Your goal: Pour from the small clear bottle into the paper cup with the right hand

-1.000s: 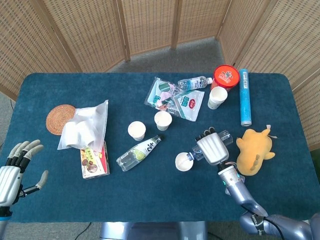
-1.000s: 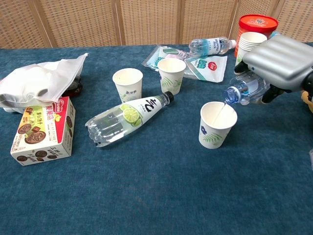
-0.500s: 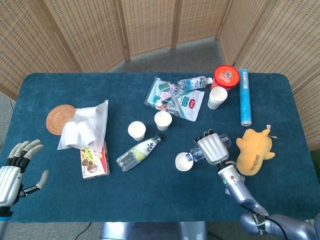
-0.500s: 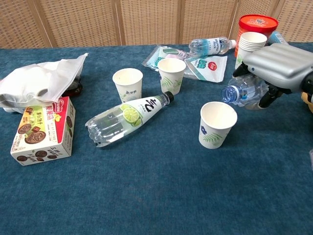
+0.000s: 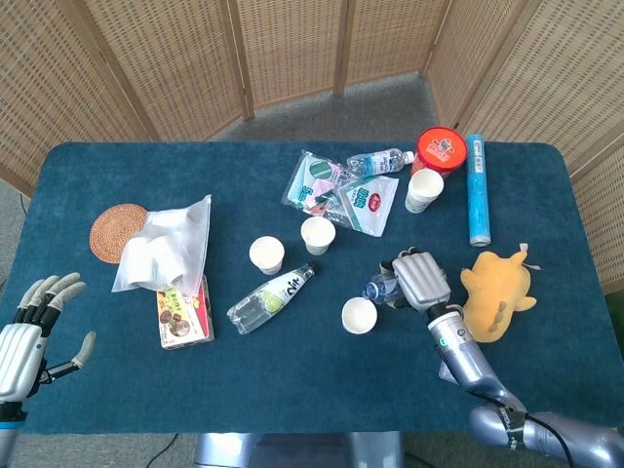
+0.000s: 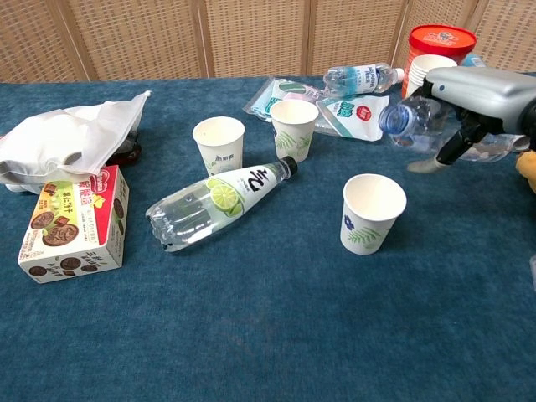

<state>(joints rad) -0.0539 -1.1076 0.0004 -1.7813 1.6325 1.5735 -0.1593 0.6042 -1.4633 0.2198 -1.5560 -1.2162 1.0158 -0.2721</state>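
A paper cup [image 6: 372, 213] is seen upright near the front of the blue bench [image 6: 276, 335], its mouth left clear after the pour. Just behind and above it, the small clear bottle [image 6: 416, 121] is gripped in the closed right hand [image 6: 481, 100], held near level with its open neck aimed leftward, apart from the cup rim; liquid inside cannot be made out. The left hand [image 5: 29, 327] is held open and empty at the bench's near-left edge, out of the way. Farther back, a lime-labelled bottle [image 6: 219, 203] lies on its side, and two more cups [image 6: 219, 144] stand beyond
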